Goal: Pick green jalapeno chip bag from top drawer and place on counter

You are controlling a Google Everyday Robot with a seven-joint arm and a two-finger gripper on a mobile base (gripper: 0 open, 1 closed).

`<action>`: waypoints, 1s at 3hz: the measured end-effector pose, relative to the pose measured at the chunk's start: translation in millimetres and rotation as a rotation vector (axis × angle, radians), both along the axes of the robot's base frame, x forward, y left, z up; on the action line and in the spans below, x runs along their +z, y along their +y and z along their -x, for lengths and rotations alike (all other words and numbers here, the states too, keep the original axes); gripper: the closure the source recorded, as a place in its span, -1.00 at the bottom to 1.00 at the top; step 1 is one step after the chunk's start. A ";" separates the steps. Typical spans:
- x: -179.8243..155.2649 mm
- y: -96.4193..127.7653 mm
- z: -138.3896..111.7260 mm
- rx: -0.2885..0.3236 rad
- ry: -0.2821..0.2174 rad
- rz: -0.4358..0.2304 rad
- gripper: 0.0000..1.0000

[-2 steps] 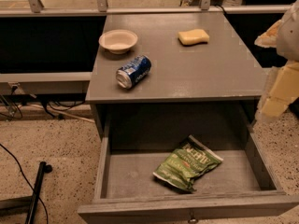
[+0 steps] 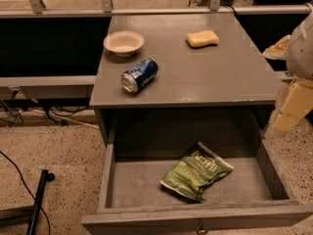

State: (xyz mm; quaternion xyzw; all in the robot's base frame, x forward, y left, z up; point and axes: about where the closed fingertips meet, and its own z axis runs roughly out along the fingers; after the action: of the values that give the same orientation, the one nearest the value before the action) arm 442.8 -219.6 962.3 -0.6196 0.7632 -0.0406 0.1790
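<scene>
In the open top drawer (image 2: 132, 182), 6 o'clock: the green jalapeno chip bag (image 2: 195, 172).
Crinkly green with pale lettering on a darker band, it lies flat and askew; the gripper (image 2: 289, 107) hangs at 3 o'clock beside the counter (image 2: 220, 72), wide open.

The counter (image 2: 215, 77) is a flat, matte grey rectangular top on a grey cabinet. Three things lie directly on it, all apart from one another. A pale shallow bowl (image 2: 123, 42) stands upright near the back left corner. A blue soda can (image 2: 140, 75) lies on its side just in front of the bowl, toward the left front, its silver end turned to the front left. A yellow sponge (image 2: 202, 38) lies flat toward the back right. The tool (image 2: 286, 114) hangs off the counter's right side, higher than its front corner, touching nothing on top.
</scene>
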 end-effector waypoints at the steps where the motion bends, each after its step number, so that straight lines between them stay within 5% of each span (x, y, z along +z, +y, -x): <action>1: -59.8 -20.1 7.3 0.048 0.005 -0.067 -1.00; 2: -118.6 -44.5 26.8 0.083 -0.007 -0.132 -1.00; 3: -120.2 -49.4 30.3 0.144 -0.030 -0.108 -1.00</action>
State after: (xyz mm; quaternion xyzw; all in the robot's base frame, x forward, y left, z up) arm 412.4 -268.9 842.1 -0.6617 0.7149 0.0043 0.2260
